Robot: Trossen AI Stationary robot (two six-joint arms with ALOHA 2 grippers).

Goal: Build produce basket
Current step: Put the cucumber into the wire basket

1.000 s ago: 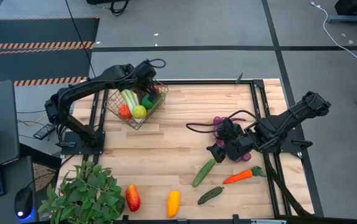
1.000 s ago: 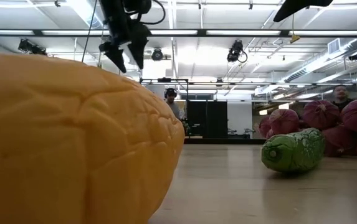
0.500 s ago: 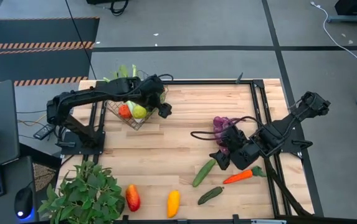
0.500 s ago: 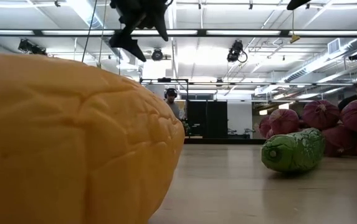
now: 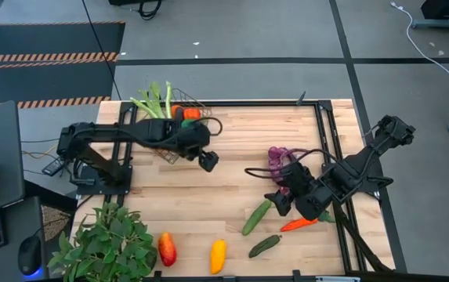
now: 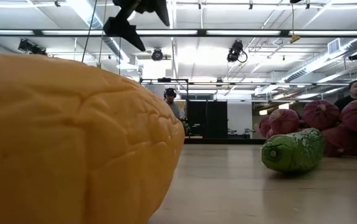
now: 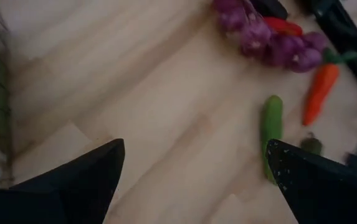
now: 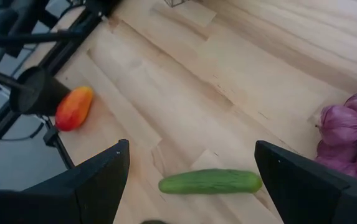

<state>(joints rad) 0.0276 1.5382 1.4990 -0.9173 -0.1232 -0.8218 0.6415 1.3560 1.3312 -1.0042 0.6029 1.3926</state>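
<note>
Green cucumber (image 5: 256, 217) (flat), onions (image 5: 277, 159) behind

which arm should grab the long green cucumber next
Right. The right gripper hangs beside the long green toy cucumber with jaws open, the cucumber lying between them in its wrist view. The left gripper is farther off, near the dark wire-mesh basket.

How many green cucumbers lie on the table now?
2: one cucumber lies near the right gripper; a darker cucumber lies near the front edge. The basket may hide more.
</note>
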